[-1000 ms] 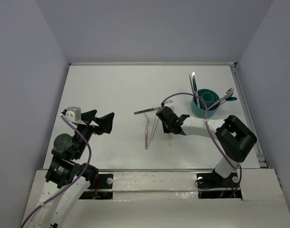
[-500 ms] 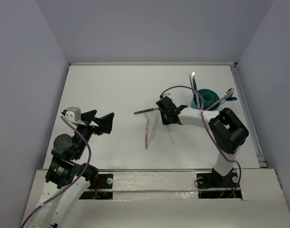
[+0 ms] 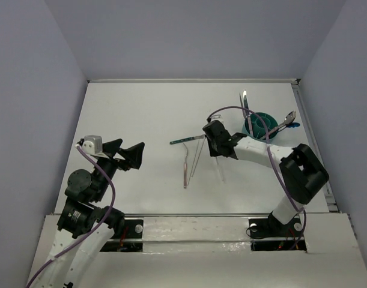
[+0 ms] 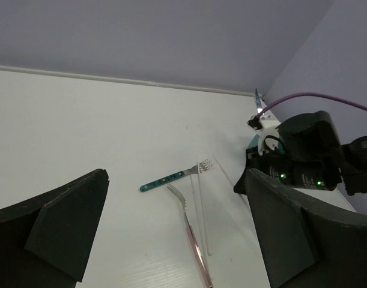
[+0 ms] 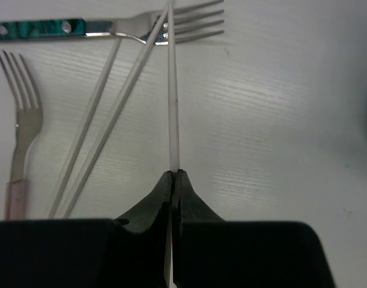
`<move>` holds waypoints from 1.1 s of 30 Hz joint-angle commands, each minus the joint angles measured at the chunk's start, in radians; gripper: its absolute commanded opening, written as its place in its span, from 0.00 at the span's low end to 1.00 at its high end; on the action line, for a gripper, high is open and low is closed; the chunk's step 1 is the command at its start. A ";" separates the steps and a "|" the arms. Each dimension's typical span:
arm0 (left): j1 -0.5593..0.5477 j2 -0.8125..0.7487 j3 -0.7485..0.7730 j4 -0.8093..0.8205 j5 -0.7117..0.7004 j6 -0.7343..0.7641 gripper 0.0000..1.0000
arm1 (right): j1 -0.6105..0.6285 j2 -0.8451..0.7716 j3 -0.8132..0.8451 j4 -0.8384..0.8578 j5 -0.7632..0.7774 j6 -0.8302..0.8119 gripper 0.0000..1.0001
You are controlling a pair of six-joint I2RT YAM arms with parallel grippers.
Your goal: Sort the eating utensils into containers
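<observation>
Right tool (image 5: pixel 173 175) shifted rightward; wrist view shows clamp on pale chopstick (image 5: pixel 172 108); left tool (image 4: pixel 176 198) apart.

I'm looking down on a white table (image 3: pixel 141 108), boxed in by plain pale lilac-grey walls (image 3: pixel 195 36) at back, left and right, evenly lit, a white board (image 3: pixel 189 231) along its near edge.
</observation>
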 commanded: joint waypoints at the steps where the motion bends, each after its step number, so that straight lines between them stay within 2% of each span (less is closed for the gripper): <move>1: -0.007 -0.009 0.026 0.040 0.007 0.006 0.99 | -0.006 -0.206 -0.020 0.100 0.049 -0.013 0.00; 3: -0.007 -0.009 0.026 0.041 0.009 0.006 0.99 | -0.006 -0.294 -0.047 0.169 0.064 -0.033 0.00; 6: -0.007 -0.009 0.026 0.041 0.009 0.006 0.99 | -0.035 -0.370 -0.054 0.227 0.169 -0.062 0.00; 8: -0.007 -0.009 0.026 0.041 0.010 0.007 0.99 | -0.109 -0.446 -0.063 0.302 0.235 -0.102 0.00; 13: -0.007 -0.009 0.026 0.043 0.009 0.007 0.99 | -0.360 -0.534 -0.075 0.480 0.255 -0.133 0.00; 16: -0.007 -0.010 0.027 0.043 0.010 0.007 0.99 | -0.420 -0.505 -0.081 0.653 0.305 -0.185 0.00; 24: -0.007 -0.010 0.026 0.041 0.009 0.007 0.99 | -0.566 -0.329 -0.054 0.865 0.336 -0.271 0.00; 33: -0.007 0.002 0.029 0.047 0.010 0.010 0.99 | -0.577 -0.226 -0.118 1.031 0.289 -0.334 0.00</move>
